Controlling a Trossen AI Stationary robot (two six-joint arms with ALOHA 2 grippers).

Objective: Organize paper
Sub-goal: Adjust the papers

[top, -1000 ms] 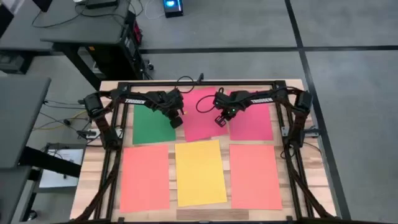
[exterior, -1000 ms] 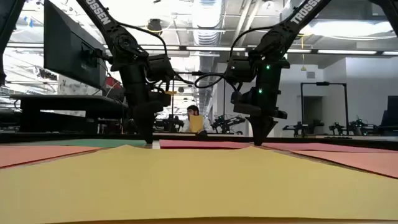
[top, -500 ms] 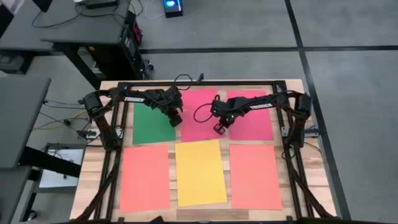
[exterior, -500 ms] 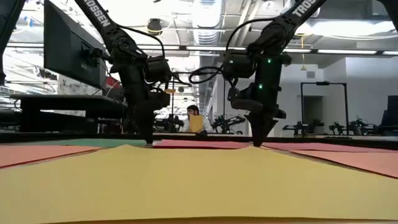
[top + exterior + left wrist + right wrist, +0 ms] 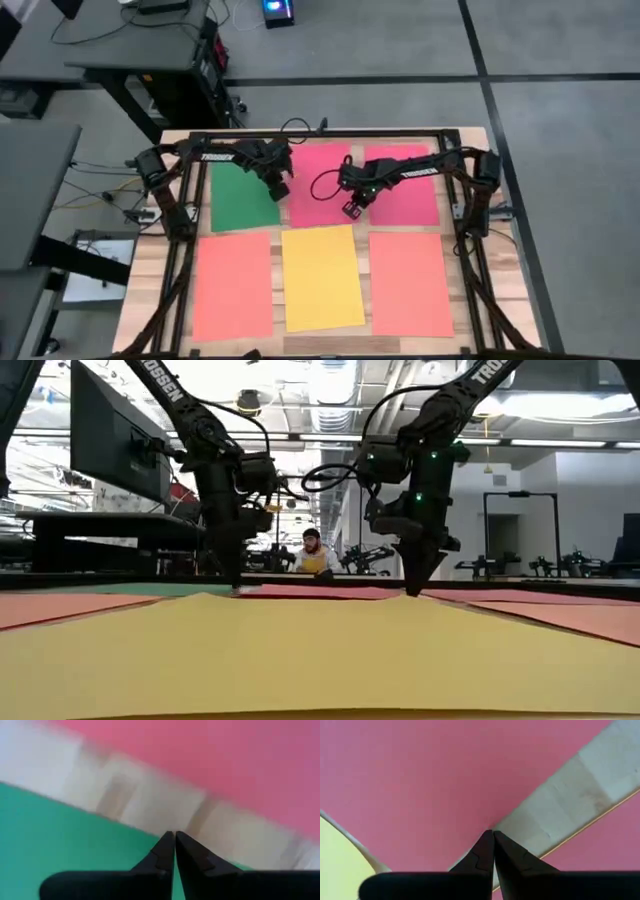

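Pink-red, the thin middle paper sheet [image 5: 318, 185] lies under your right gripper [image 5: 351, 209], whose fingers are pressed together with tips on the sheet's near corner, just beside the bare strip of wooden table [image 5: 580, 790]. Your left gripper [image 5: 281, 190], also pinched shut and holding nothing, sits at the edge of the flat green sheet [image 5: 243, 195], with the pink sheet just beyond its tips. Push too hard and either thin sheet could buckle or ride over its neighbour. The yellow sheet [image 5: 322, 277], close to the right gripper, could also get nudged askew.
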